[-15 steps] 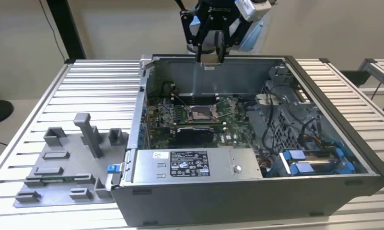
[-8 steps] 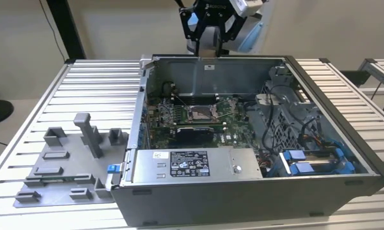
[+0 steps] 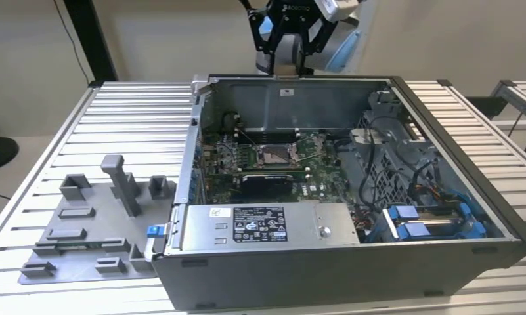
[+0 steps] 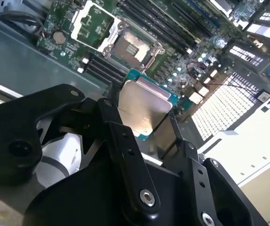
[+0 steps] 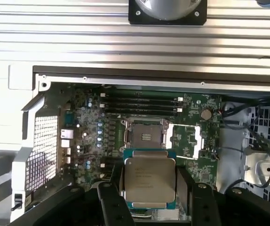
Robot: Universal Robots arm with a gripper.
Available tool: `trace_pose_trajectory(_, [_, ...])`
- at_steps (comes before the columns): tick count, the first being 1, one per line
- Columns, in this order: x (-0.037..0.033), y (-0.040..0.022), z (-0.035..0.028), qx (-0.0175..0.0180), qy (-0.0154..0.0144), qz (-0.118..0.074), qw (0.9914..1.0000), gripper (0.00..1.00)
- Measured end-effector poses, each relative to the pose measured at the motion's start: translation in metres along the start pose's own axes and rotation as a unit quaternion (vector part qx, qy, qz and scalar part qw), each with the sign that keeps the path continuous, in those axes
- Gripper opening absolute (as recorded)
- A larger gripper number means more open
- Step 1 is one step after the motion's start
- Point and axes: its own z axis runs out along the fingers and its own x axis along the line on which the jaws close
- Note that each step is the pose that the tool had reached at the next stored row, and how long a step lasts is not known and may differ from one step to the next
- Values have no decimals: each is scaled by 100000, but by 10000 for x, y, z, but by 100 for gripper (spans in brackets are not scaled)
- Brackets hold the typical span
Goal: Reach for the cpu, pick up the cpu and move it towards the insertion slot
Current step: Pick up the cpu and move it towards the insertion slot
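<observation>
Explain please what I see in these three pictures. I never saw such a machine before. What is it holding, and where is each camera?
This is one robot arm working over an open computer case on a slatted metal table. The exterior view looks at the scene from off the arm; the gripper hangs above the case's back wall. Both wrist views come from cameras riding on the arm, looking down past the black fingers. Between them the gripper holds the cpu, a flat silvery chip. Below, on the green board, sits the insertion slot, open and empty. A grey plastic fixture lies on the table beside the case.
</observation>
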Motion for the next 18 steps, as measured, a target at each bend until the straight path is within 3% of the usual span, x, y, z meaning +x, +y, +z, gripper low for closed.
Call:
trace_pose_trajectory(9, [-3, 19, 39, -1242, -328, 2135, 99969, 0])
trace_pose_trajectory(13, [-3, 48, 44, -1452, -590, 2449, 99958, 0])
trace_pose_trajectory(18, [-4, 51, 44, -1443, -598, 2493, 99957, 0])
